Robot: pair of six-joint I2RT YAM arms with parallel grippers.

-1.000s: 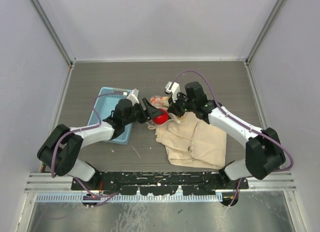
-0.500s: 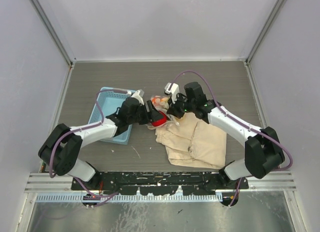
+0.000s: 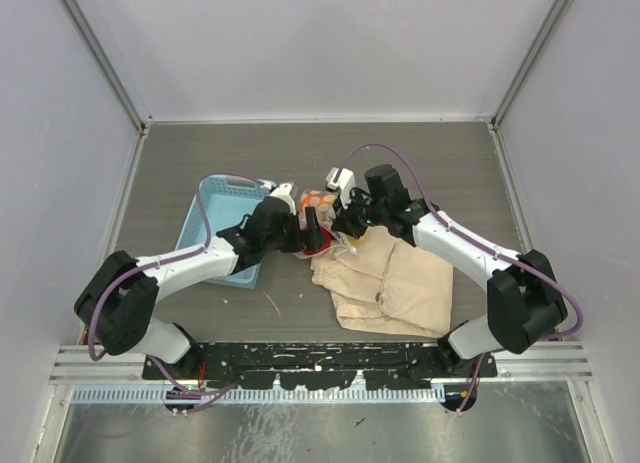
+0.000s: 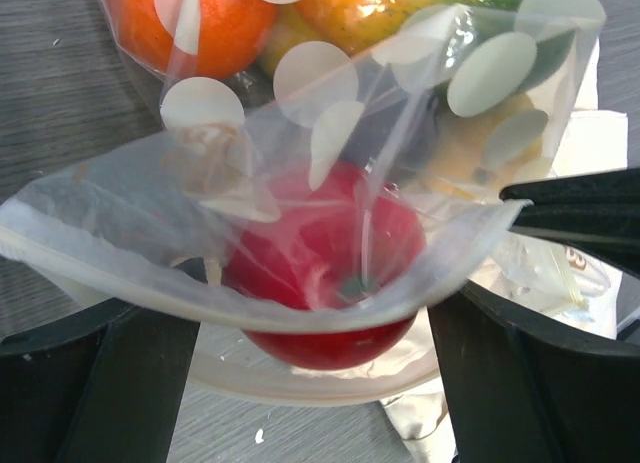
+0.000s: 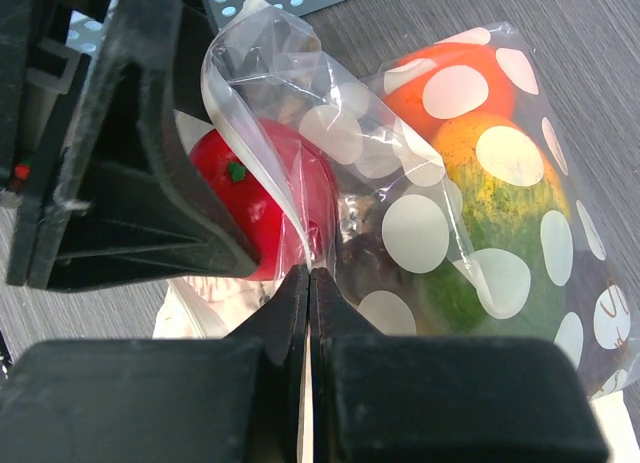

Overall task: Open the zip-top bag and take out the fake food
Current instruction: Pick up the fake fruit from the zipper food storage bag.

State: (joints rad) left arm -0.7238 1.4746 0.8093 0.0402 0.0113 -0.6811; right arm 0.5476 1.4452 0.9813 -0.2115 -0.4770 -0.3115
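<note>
The zip-top bag, clear with white spots, lies at the table's middle with its mouth held open. My right gripper is shut on the film at the mouth's edge. My left gripper is open, its fingers wide on either side of a red fruit of the fake food, which sits in the mouth. Deeper in the bag lie an orange fruit and a yellow-green one.
A light blue basket stands left of the bag, under my left forearm. A beige cloth bag lies crumpled right of and nearer than the zip-top bag, below my right arm.
My left gripper has stayed at the bag's mouth and its jaws have spread wider. The red fruit is now mostly covered in the top view. The right gripper has kept its pinch.
</note>
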